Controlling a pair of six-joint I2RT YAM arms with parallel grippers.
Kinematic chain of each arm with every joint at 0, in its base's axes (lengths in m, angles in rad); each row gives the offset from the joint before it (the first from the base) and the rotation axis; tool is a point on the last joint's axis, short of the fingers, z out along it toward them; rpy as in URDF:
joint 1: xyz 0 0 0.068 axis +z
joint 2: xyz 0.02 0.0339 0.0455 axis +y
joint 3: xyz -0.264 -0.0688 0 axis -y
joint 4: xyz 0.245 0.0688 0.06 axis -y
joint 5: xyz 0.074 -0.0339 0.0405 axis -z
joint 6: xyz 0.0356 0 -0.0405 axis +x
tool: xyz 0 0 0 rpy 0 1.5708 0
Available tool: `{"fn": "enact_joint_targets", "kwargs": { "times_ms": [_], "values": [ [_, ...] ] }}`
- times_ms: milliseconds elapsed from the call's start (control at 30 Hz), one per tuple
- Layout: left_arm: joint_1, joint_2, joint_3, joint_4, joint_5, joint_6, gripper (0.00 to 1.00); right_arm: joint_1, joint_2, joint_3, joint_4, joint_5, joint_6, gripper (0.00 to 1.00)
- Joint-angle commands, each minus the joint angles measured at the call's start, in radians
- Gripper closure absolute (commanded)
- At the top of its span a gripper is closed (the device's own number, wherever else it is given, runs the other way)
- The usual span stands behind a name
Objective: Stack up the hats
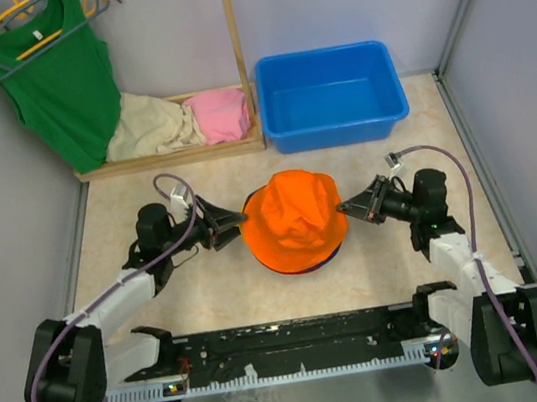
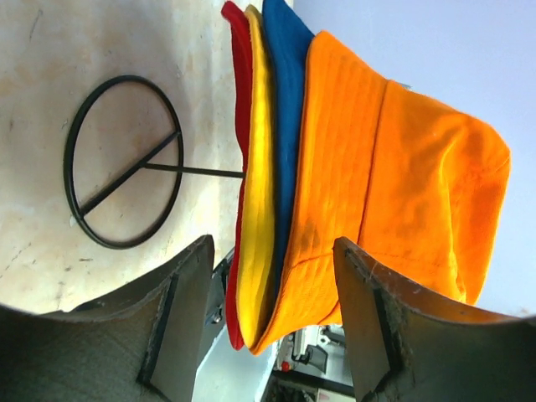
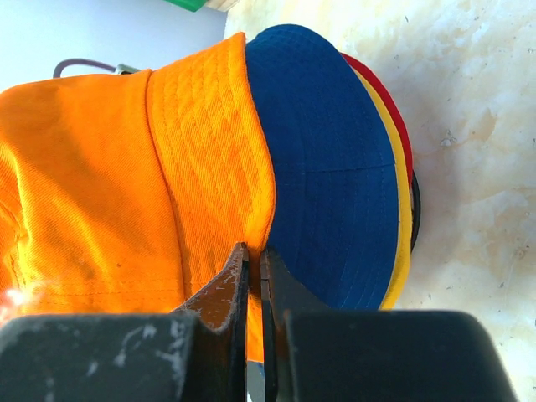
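The hats sit stacked on a black wire stand (image 2: 121, 159) in the middle of the table. The bright orange hat (image 1: 296, 215) lies on top. In the left wrist view its brim shows beside the navy blue (image 2: 289, 84), yellow-orange (image 2: 261, 167) and red (image 2: 241, 100) brims. My left gripper (image 1: 235, 228) is open at the stack's left edge, and the brim ends (image 2: 272, 327) hang between its spread fingers without touching them. My right gripper (image 1: 346, 212) is shut on the orange hat's right brim (image 3: 255, 251), just above the blue hat (image 3: 335, 176).
A blue plastic bin (image 1: 332, 95) stands behind the stack at the back right. A wooden rack at the back left holds a green tank top (image 1: 58, 76) on a hanger, with beige (image 1: 146, 128) and pink (image 1: 218, 114) folded clothes on its base. Grey walls close both sides.
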Motion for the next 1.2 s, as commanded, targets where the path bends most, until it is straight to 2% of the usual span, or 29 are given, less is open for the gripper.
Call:
{"fn": "enact_joint_targets", "kwargs": {
  "times_ms": [0,133,367,433,600,667,833,1000,1167],
  "values": [
    [0.000,-0.089,-0.082,0.044,0.003,-0.084,0.34,-0.003,0.019,0.026,-0.052,-0.005,-0.042,1.00],
    [-0.040,-0.126,-0.077,0.071,-0.017,-0.124,0.33,-0.003,0.018,0.034,-0.069,-0.006,-0.051,1.00],
    [-0.123,-0.058,-0.073,0.200,-0.071,-0.183,0.33,-0.003,0.022,0.051,-0.093,-0.009,-0.061,1.00],
    [-0.127,-0.058,-0.066,0.199,-0.086,-0.183,0.37,-0.003,0.019,0.055,-0.101,-0.008,-0.065,1.00],
    [-0.129,-0.057,-0.071,0.184,-0.108,-0.179,0.57,-0.003,0.017,0.050,-0.105,-0.007,-0.066,1.00],
    [-0.127,-0.058,-0.099,0.191,-0.125,-0.181,0.62,-0.003,0.017,0.051,-0.104,-0.008,-0.065,1.00],
    [-0.123,-0.028,-0.220,0.316,-0.192,-0.203,0.75,-0.003,0.033,0.047,-0.079,-0.011,-0.054,1.00],
    [-0.092,0.088,-0.295,0.460,-0.173,-0.211,0.78,-0.003,0.059,0.040,-0.057,-0.011,-0.052,1.00],
    [-0.056,0.236,-0.272,0.562,-0.093,-0.204,0.78,-0.003,0.097,0.040,-0.030,-0.015,-0.053,1.00]
  ]
}}
